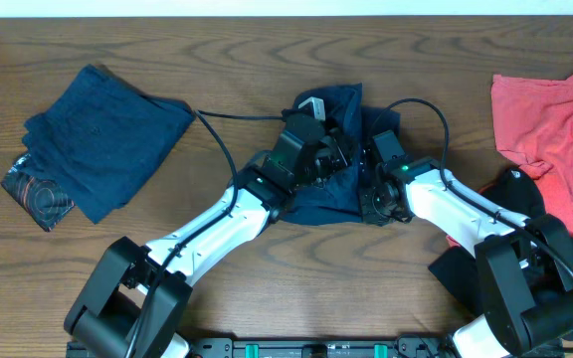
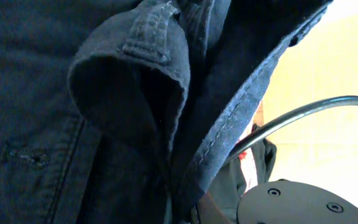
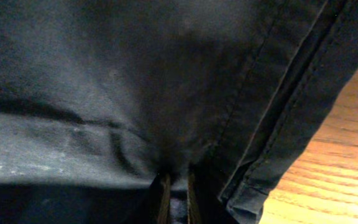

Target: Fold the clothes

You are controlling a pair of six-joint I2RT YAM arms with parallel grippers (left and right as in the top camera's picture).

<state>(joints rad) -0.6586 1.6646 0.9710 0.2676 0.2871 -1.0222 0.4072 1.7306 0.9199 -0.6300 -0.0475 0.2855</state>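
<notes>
Dark navy, a folded garment (image 1: 102,139) lies flat on the left side of the wooden table (image 1: 267,50). Its lower-left corner rests over a patterned cloth (image 1: 36,194).

At the table's middle sits a crumpled navy garment (image 1: 331,194), heaped up, with both arms reaching into it. The left gripper (image 1: 316,124) is over the upper part of this heap. In the left wrist view the bunched cloth (image 2: 135,93), with stitched seams and a rolled hem, fills the view and hides the fingers, so I cannot tell how its jaws stand. A black cable (image 2: 303,115) arcs past at the right.

The right gripper (image 1: 381,189) presses on the heap's right edge. In its wrist view the fingertips (image 3: 165,199) stand close together, clenched on a fold of the navy cloth (image 3: 104,93), with bare wood showing beside it.

At the far right lies a coral-red T-shirt (image 1: 555,119), spread loosely, and a black garment (image 1: 513,189) lies just below it, partly under the right arm.
</notes>
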